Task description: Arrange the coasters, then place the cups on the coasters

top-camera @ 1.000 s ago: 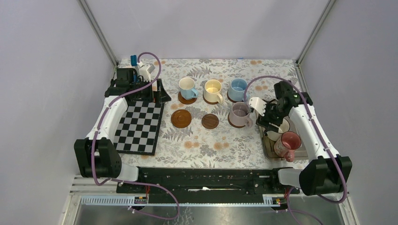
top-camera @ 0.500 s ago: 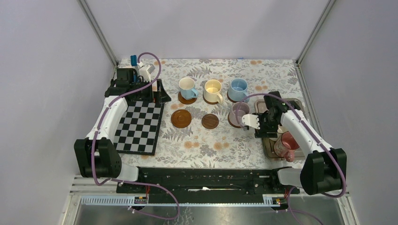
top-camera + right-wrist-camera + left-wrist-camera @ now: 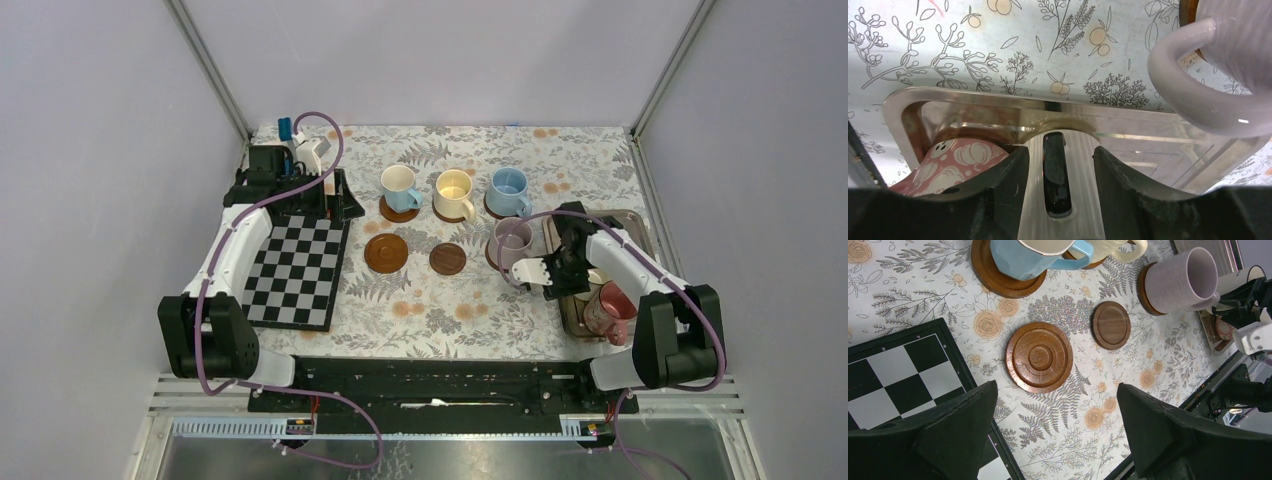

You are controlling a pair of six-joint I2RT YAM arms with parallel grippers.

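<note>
Three cups stand on coasters in the far row: light blue (image 3: pixel 400 187), yellow-cream (image 3: pixel 453 193) and blue (image 3: pixel 507 186). The lilac cup (image 3: pixel 512 239) sits on a coaster in the near row. Left of it lie an empty orange-brown coaster (image 3: pixel 386 252) and a dark coaster (image 3: pixel 448 259). My right gripper (image 3: pixel 570 277) is low in the metal tray (image 3: pixel 632 222), and both its fingers stand either side of the black handle of a white-cream ribbed cup (image 3: pixel 1080 165). A pinkish-red cup (image 3: pixel 611 306) lies beside it. My left gripper (image 3: pixel 1057 390) hangs open above the cloth near the orange-brown coaster (image 3: pixel 1038 357).
A black-and-white chequered board (image 3: pixel 297 272) lies at the left under my left arm. The lilac cup's handle (image 3: pixel 1193 102) juts over the tray rim (image 3: pixel 973 97), close to my right gripper. The flowered cloth runs to the enclosure walls.
My right gripper has moved almost straight down. Its jaws have narrowed round the white-cream cup's handle. The left arm has not moved.
</note>
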